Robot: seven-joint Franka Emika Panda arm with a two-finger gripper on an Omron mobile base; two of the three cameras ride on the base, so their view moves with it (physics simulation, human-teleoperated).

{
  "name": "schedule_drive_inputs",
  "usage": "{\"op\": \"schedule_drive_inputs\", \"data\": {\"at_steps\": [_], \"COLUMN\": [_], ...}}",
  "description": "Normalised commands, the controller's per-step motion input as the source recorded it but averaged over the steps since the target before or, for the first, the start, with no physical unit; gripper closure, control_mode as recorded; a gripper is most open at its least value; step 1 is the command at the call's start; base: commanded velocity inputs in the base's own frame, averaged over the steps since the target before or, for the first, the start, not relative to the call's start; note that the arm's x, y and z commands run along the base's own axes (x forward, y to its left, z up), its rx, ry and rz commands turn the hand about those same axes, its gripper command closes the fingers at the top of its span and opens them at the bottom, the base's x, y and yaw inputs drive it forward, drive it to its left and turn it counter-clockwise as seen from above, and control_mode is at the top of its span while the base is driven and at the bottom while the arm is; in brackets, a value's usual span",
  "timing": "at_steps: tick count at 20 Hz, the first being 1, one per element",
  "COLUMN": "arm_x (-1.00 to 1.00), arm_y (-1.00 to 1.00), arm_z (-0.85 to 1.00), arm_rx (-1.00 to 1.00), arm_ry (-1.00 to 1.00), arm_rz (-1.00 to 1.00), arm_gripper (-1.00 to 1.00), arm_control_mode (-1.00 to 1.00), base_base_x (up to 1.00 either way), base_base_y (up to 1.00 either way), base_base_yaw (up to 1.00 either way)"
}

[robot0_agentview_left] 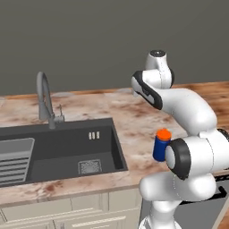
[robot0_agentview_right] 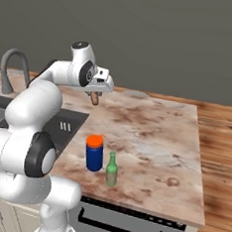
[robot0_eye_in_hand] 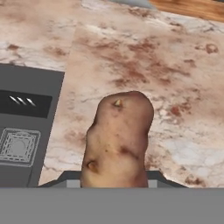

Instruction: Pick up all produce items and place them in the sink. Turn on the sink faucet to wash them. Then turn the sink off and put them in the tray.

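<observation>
A lumpy brown potato, the produce item, hangs between the jaws of my gripper, which is shut on it. In the right base view the produce item is held in the air over the marbled counter, just right of the sink. The dark grey sink has a square drain grate and shows again in the hand view as the sink down to the left of the potato. The grey gooseneck sink faucet stands behind the basin's left part, faucet. The tray is out of view.
A blue canister with an orange lid and a small green bottle stand near the counter's front edge, right of the sink. A light grey slatted rack lies in the sink's left end. Bare counter stretches right.
</observation>
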Motion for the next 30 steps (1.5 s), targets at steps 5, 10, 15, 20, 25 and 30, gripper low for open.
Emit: {"op": "schedule_drive_inputs", "data": {"at_steps": [5,10,15,20,25,30], "arm_x": [0.00,0.00,0.00,0.00,0.00,0.00], "arm_y": [0.00,0.00,0.00,0.00,0.00,0.00], "arm_z": [0.00,0.00,0.00,0.00,0.00,0.00], "arm_rx": [0.00,0.00,0.00,0.00,0.00,0.00], "arm_ry": [0.00,0.00,0.00,0.00,0.00,0.00], "arm_rz": [0.00,0.00,0.00,0.00,0.00,0.00], "arm_gripper": [1.00,1.00,1.00,1.00,1.00,1.00], "arm_control_mode": [1.00,1.00,1.00,1.00,1.00,1.00], "base_base_x": [-0.12,-0.12,-0.10,-0.04,0.00,0.00], "base_base_y": [0.53,0.72,0.79,0.51,0.24,0.40], "base_base_yaw": [0.00,0.00,0.00,-0.03,-0.14,-0.13]}}
